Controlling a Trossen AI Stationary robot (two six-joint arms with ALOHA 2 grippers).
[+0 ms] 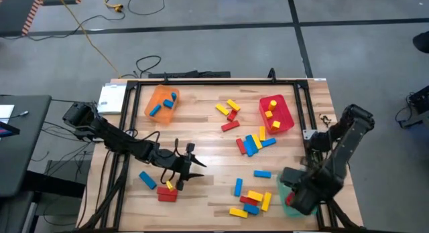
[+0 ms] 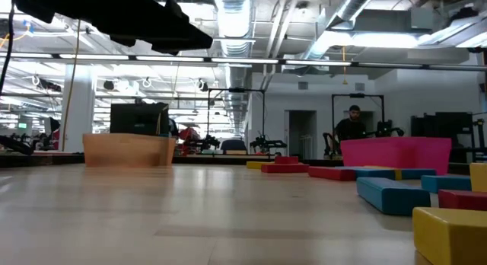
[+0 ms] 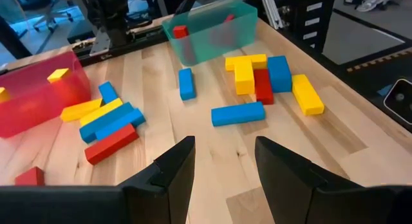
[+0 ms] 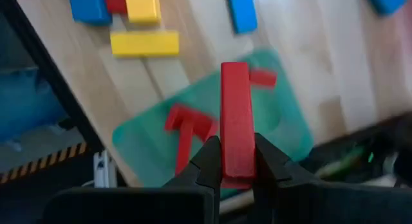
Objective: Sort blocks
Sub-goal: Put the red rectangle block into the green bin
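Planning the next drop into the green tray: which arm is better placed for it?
Right. Its end effector already grips a red block directly above the green tray. The left end effector is open, empty, and across the table.

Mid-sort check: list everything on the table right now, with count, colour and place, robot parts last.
orange tray: one, far left of the table, three blue blocks inside.
red tray: one, far right, at least two yellow blocks inside.
green tray: one, near right corner, red blocks inside.
loose blocks: red, yellow and blue, in clusters mid-table, near right and near left; exact count unclear.
red block: one, held above the green tray.
right gripper: shut on the red block.
left gripper: open, empty, over the near-left table.
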